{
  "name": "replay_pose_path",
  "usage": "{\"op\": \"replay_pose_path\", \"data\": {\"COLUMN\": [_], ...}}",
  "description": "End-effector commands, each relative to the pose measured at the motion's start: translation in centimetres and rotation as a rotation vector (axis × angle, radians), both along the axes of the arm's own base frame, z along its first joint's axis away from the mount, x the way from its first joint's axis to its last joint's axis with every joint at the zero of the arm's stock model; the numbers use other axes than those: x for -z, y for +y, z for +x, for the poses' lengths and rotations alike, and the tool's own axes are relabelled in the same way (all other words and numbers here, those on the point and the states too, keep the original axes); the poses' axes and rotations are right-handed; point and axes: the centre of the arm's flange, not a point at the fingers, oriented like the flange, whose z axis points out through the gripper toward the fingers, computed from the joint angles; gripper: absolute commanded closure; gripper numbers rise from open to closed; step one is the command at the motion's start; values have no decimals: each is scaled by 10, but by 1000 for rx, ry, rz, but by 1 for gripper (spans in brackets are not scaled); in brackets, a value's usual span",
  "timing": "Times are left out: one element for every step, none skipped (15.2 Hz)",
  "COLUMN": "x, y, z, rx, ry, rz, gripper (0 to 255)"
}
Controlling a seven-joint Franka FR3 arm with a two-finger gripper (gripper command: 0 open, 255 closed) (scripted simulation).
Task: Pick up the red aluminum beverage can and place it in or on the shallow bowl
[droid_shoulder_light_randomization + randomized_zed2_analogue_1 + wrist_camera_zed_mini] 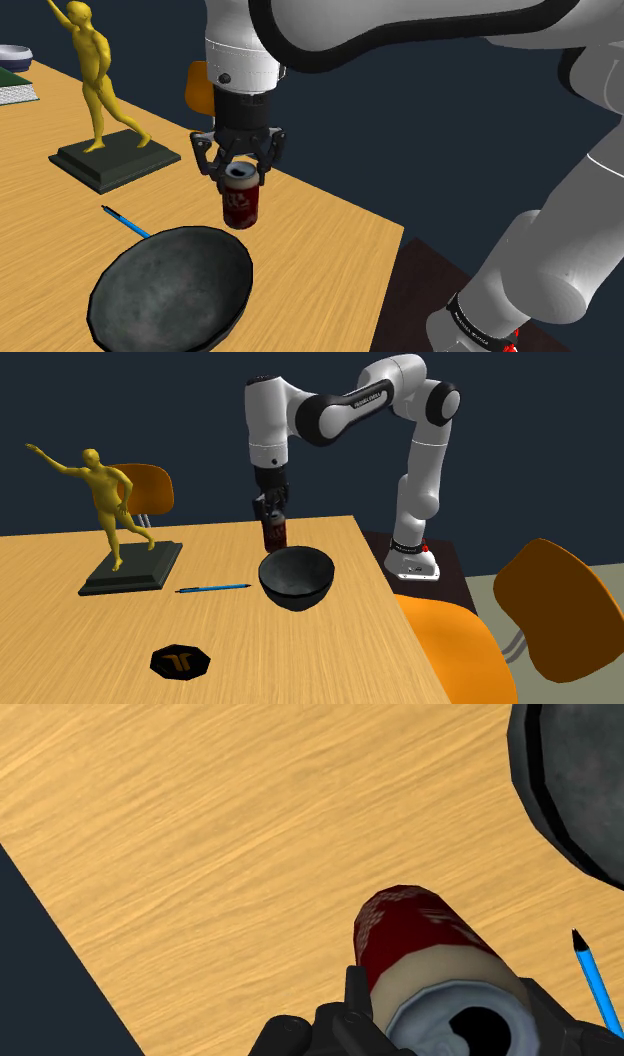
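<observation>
- The hand points straight down over the desk, and its black fingers are clenched on the top of the red can, one on each side just under the rim.
- The can stands upright directly beneath the hand, with its silver lid and opening facing up into the palm and its red and cream body below the fingertips. In the wrist view, the can runs away from the hand towards the wood of the desk.
- I cannot tell whether the can's base touches the desk or is just clear of it.
- The dark shallow bowl sits on the desk near the can but apart from it, towards the shoulder view's lower left. In the second exterior view, the bowl is in front of the can and the hand.
- A blue pen lies flat on the desk just beside the bowl's rim, on the side towards the statue. The wrist view catches its dark tip, where the pen lies to the right of the can, below the bowl.
- Farther along the desk, a yellow statue of a striding figure stands on a dark slab.
- A black disc with an orange mark lies near the desk's front edge in the second exterior view.
- An orange chair stands behind the statue.
</observation>
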Motion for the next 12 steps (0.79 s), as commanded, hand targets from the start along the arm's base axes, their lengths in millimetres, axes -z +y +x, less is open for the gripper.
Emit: {"op": "replay_pose_path", "data": {"x": [-11, -17, -22, -27, -33, -38, -43, -48, -54, -59, -64, -69], "y": [0, 0, 0, 0, 0, 0, 0, 0, 0, 0, 0, 0], "z": [-1, -1, -1, -1, -1, -1, -1, -1, -1, -1, -1, -1], "rx": [0, 0, 0, 0, 0, 0, 0, 0, 0, 0, 0, 0], "ry": [0, 0, 0, 0, 0, 0, 0, 0, 0, 0, 0, 0], "rz": [0, 0, 0, 0, 0, 0, 0, 0, 0, 0, 0, 0], "gripper": [255, 255, 255, 255, 255, 255, 255, 255, 255, 255, 255, 255]}}
